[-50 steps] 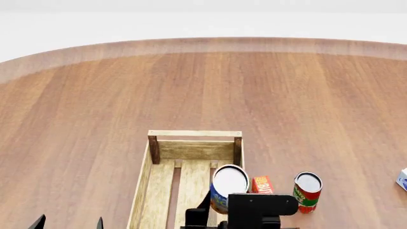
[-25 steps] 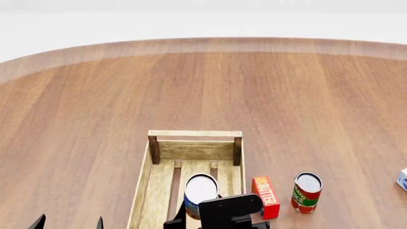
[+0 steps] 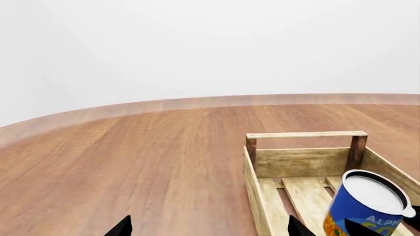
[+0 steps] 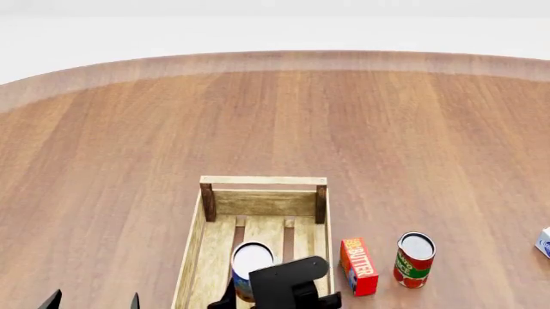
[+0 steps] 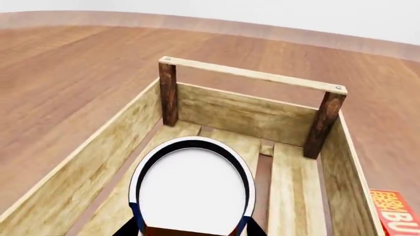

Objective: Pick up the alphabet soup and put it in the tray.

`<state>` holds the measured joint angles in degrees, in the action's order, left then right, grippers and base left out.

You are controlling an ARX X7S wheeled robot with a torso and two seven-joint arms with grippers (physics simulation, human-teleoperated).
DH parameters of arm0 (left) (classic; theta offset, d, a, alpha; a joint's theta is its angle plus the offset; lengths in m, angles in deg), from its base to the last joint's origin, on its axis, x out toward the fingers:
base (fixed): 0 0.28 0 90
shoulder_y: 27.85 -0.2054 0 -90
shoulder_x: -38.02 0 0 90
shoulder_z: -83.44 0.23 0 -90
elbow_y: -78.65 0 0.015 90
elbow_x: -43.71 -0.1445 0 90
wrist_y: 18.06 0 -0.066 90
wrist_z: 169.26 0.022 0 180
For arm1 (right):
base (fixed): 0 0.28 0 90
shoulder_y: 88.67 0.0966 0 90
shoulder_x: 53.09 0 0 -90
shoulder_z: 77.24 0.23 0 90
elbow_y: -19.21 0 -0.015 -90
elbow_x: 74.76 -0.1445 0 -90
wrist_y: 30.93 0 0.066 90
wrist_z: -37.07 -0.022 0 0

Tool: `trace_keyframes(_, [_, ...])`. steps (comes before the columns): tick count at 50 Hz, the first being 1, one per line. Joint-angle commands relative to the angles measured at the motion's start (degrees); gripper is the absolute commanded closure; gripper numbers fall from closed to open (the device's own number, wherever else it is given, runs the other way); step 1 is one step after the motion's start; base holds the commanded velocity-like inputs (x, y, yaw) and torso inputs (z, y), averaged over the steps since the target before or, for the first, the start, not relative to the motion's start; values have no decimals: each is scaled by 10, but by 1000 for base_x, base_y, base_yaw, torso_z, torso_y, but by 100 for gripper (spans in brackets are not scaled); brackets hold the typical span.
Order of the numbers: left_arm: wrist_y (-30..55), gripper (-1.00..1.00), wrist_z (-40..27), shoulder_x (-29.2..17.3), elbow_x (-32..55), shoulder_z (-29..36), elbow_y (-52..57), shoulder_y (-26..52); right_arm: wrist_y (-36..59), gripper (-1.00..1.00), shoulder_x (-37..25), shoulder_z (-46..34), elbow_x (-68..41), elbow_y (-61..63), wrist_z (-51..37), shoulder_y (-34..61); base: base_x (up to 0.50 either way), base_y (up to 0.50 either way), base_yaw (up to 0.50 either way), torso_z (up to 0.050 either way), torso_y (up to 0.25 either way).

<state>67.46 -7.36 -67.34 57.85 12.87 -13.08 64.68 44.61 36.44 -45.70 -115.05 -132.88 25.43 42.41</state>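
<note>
Left gripper [image 4: 94,301] is being parked at the near-left table edge: only two dark fingertips are being shown, set apart with nothing between them, so it is being read as open and idle.

The tray [image 4: 207,201] is being entered. The alphabet soup [image 4: 251,262] is being carried by the right gripper [image 4: 277,299]; over the last second it has been shifted leftward from beside the tray's right wall to over the slats inside, and it is now being seen lower in the head view. Right fingers are being seen clamped on the can's sides in the wrist view; contact with the slats cannot be told. Judgement: the transport step is nearly being finished, with lowering and release being left.

Writing: "ALPH" is being read in white on the can's blue label from the left wrist view. The red box [image 4: 357,266], just outside the tray's right wall, is being read as "BUTTER". The red-and-green can [image 4: 414,259], further right, is being shown with print too small to read.
</note>
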Motion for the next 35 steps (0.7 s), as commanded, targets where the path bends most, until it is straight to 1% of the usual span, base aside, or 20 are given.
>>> trace_keyframes(1, [0,-100,-2,-2,2,2,0,1,-48,100,4,-151,-130,-64,-9,33,0,0,0,0,0])
trace_keyframes(6, [2,-100,-3,-1,3,3,0,3,-48,100,5,-193,-167,-69,-11,36,0,0,0,0,0])
trace_keyframes(15, [0,-100,-4,-3,4,4,1,1,-33,100,5,-244,-217,-72,-12,40,1,0,0,0,0])
trace_keyframes(35, [-3,-100,-7,-5,5,8,0,2,-2,100,5,-270,-279,-70,9,40,0,-2,-2,0,0])
